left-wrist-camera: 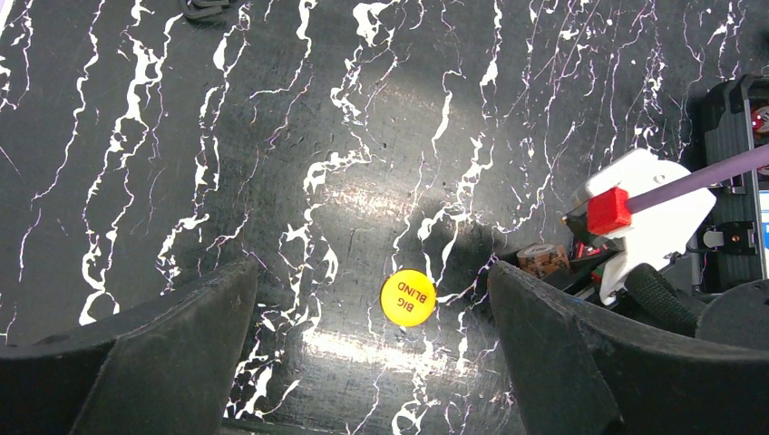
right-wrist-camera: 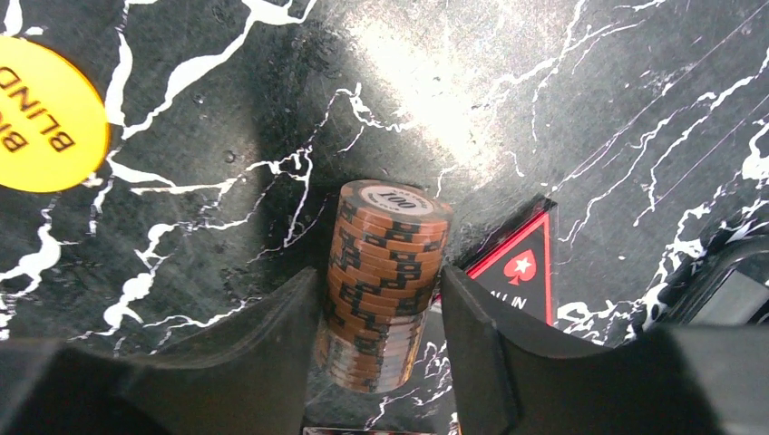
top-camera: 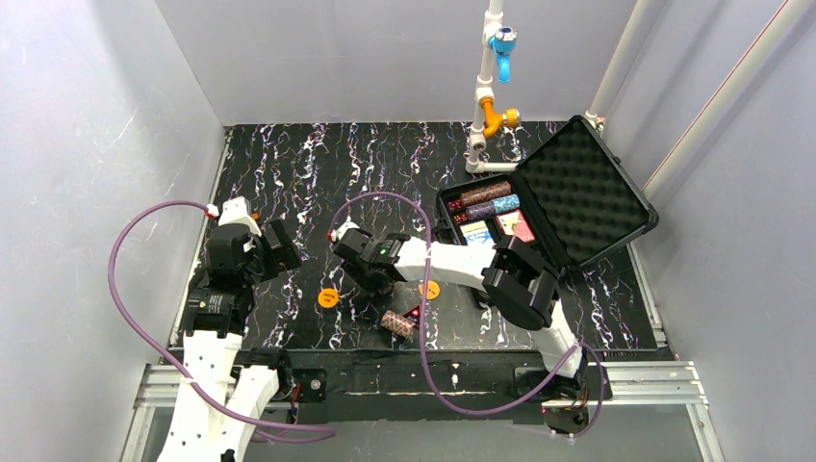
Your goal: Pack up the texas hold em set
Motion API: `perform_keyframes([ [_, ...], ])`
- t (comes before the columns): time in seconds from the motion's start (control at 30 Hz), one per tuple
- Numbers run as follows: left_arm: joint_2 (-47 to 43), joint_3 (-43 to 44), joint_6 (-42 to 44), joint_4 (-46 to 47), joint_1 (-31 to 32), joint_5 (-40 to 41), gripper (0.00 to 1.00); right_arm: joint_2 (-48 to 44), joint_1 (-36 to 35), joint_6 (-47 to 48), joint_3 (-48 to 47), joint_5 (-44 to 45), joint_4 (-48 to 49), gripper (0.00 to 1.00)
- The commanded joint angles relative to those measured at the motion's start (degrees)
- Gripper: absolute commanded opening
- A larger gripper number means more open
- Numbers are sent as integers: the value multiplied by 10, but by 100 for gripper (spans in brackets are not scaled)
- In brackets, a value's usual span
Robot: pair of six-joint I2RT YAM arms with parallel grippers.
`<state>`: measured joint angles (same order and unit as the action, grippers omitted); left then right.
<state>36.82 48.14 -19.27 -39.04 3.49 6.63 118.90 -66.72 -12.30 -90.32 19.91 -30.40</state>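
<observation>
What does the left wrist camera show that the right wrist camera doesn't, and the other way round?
Only left wrist: the right arm's white wrist with its purple cable, and part of the black case. Only right wrist: the triangular marker reading ALL IN, and the 100 printed on the chip roll. Both: that chip roll, an orange BLIND disc, the marbled tabletop.

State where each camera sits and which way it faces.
Top external: above, behind the bases, looking down on table, open case, both arms.
Left wrist: on left gripper, facing down at Big Blind disc; own fingers show.
Right wrist: low, facing chip roll between own fingers.
Shared: top and right wrist both show chip roll.
</observation>
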Motion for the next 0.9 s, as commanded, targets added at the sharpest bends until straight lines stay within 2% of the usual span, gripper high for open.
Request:
perform_keyframes([
  [0.0,0,-1,4,0,-2,8,99,13,0,42,-18,14,-20,63],
  [0.13,-2,-1,4,0,-2,7,99,17,0,46,-25,14,-24,66],
  [0.33,3,0,4,1,-2,2,99,21,0,42,-31,28,-20,60],
  [0.53,0,-1,4,0,-3,7,99,32,0,26,-48,33,-39,38],
  [0.67,0,-1,4,0,-2,8,99,22,0,13,-60,40,-46,11],
  [0.7,0,-1,4,0,-2,7,99,16,0,9,-63,43,-46,7],
  [0.77,0,-1,4,0,-2,6,99,4,0,1,-66,48,-46,2],
  [0.87,1,-1,4,0,-3,6,99,-26,0,-13,-62,56,-38,1],
])
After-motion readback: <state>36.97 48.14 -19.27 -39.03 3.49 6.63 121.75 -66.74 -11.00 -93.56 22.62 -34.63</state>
